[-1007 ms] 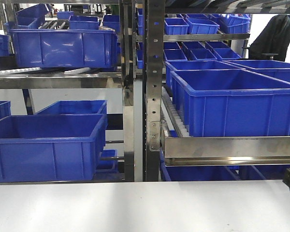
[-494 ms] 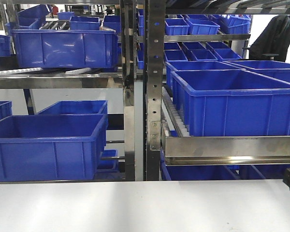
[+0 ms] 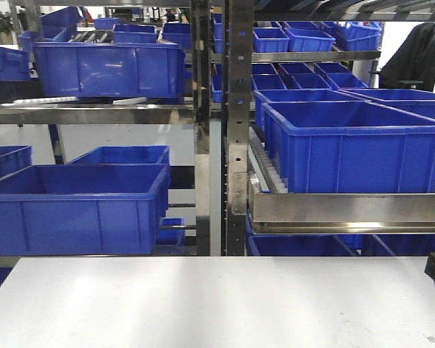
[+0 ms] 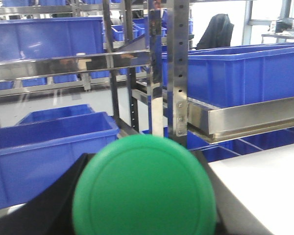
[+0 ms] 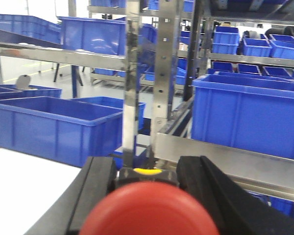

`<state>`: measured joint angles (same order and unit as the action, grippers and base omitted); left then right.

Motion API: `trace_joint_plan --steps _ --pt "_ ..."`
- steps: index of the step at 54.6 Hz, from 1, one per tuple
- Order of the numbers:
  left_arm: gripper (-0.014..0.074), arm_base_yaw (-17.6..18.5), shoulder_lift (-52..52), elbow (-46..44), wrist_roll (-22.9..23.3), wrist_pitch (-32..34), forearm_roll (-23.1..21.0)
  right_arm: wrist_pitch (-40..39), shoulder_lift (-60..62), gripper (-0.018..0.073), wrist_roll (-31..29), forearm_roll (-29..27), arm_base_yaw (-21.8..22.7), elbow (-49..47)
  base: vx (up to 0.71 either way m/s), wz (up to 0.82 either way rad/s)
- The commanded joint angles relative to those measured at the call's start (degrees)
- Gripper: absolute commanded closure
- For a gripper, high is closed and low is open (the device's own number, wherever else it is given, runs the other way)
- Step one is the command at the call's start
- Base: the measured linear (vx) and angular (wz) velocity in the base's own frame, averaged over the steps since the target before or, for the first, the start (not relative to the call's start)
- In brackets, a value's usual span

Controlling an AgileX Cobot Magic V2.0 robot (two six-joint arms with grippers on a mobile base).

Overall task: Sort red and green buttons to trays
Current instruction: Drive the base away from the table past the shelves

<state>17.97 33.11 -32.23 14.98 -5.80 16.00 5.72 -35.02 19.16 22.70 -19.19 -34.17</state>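
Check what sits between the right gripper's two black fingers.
A red mushroom-cap button with a yellow collar sits between the fingers, filling the gap; the right wrist view shows it.

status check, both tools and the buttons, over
left tool shut on green button. right tool shut on red button. no trays in view. rack and blue crates ahead, past white table.

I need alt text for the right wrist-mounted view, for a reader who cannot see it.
A red button with a round cap fills the bottom centre, held between the black fingers of the right end effector. Behind stand blue crates on metal shelving.
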Motion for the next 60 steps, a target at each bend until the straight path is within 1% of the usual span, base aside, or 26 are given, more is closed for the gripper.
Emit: trace_joint_plan --steps 1,40,60 --pt "0.0596 0.2 -0.07 -1.76 0.53 4.89 -0.39 -5.04 0.11 0.0568 -0.09 0.43 -0.12 -1.96 -0.16 0.19" --pt "0.0596 0.2 -0.07 -1.76 0.53 4.89 -0.39 -4.98 0.11 0.0568 -0.09 0.43 -0.12 -1.96 -0.17 0.24" --pt "0.0596 0.2 -0.07 -1.76 0.53 4.89 -0.39 -4.98 0.11 0.0568 -0.09 0.43 -0.12 -1.96 -0.08 0.25"
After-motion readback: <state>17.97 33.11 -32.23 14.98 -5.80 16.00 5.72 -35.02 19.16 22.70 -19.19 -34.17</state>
